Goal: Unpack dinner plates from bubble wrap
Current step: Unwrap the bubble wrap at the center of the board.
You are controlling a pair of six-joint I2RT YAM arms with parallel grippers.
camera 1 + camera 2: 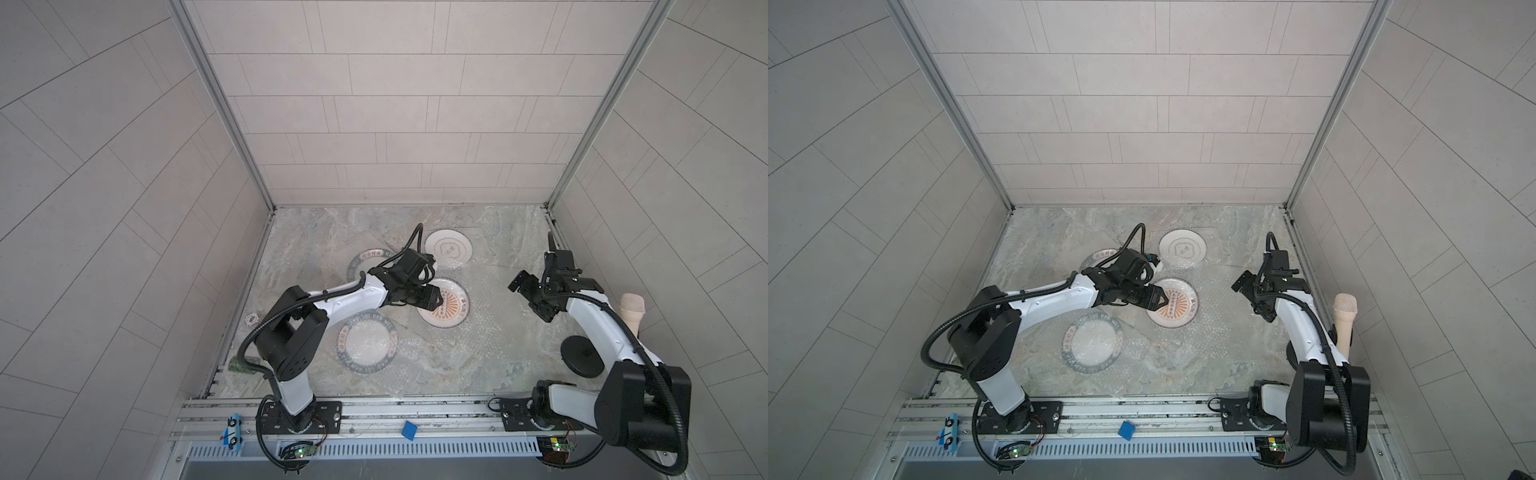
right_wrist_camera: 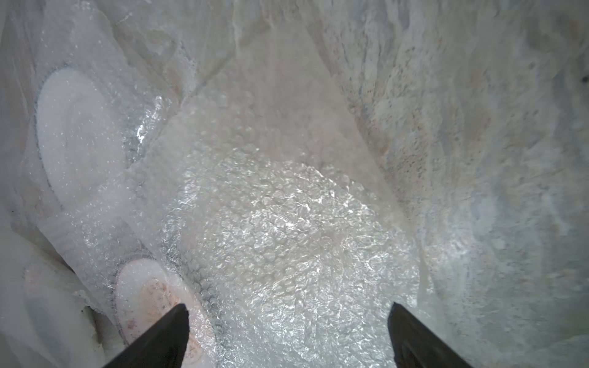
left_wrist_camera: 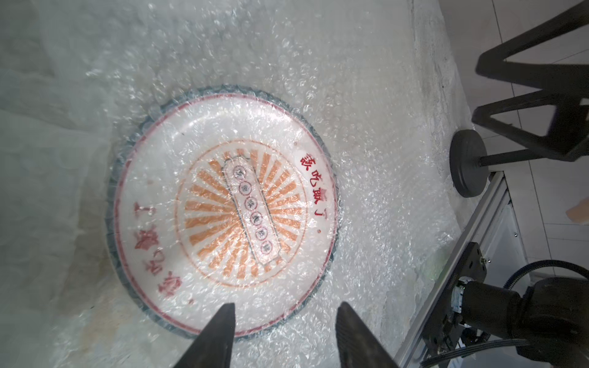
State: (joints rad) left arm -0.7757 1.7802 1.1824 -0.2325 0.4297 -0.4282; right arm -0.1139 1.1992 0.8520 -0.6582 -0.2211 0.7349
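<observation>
Black fingers (image 3: 216, 337) of the left gripper (image 3: 286, 306) were partly apart, gripping nothing, over the left edge of the sunburst plate (image 3: 223, 207), which lay flat under bubble wrap (image 3: 366, 95). Well to that plate's right, the right gripper (image 2: 288, 306) gaped wide and empty above more wrap. Just beyond the sunburst plate lay the grey-ringed plate (image 1: 449, 248). To its left lay a green-rimmed plate (image 1: 366, 344) and, farther back, a second green-rimmed plate (image 1: 365, 259).

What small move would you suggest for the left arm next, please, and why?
Probably lower the left gripper and pinch the bubble wrap just beyond the rim of the sunburst plate. Its jaws stand apart and empty above that rim, and dimpled film appears to cover the whole plate, so it looks not yet unwrapped.
</observation>
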